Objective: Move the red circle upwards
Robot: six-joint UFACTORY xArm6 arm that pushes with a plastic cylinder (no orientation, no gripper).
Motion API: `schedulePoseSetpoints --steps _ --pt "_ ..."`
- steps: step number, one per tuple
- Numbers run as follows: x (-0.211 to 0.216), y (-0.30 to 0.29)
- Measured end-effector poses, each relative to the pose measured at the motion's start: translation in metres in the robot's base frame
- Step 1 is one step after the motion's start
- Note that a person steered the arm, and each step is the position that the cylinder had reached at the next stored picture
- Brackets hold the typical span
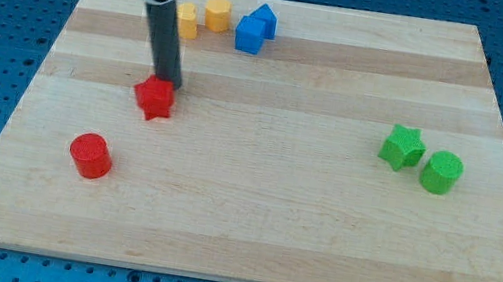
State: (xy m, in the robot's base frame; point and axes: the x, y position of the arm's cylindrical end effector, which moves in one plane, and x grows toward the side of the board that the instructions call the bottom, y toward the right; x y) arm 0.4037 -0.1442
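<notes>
The red circle [89, 155] is a short red cylinder at the view's lower left of the wooden board [250, 212]. A red star [154, 98] lies up and to the right of it. My tip [168, 83] is at the end of the dark rod, at the red star's upper right edge and touching or nearly touching it. The tip is well above and to the right of the red circle.
Two yellow blocks [186, 20] [217, 13] and two blue blocks [249, 34] [266, 20] sit near the view's top edge. A green star [401, 147] and a green cylinder [442, 172] sit at the view's right.
</notes>
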Motion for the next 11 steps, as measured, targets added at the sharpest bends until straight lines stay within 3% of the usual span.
schedulePoseSetpoints --steps 1,2,3,4,5,6,8,9,11 --pt "0.018 -0.033" --pt "0.01 -0.026" --pt "-0.015 0.015" --pt "-0.038 0.008" --pt "-0.046 -0.044" --pt "-0.024 -0.038" --pt "0.061 -0.019" --pt "0.075 -0.019" --pt "0.026 -0.025"
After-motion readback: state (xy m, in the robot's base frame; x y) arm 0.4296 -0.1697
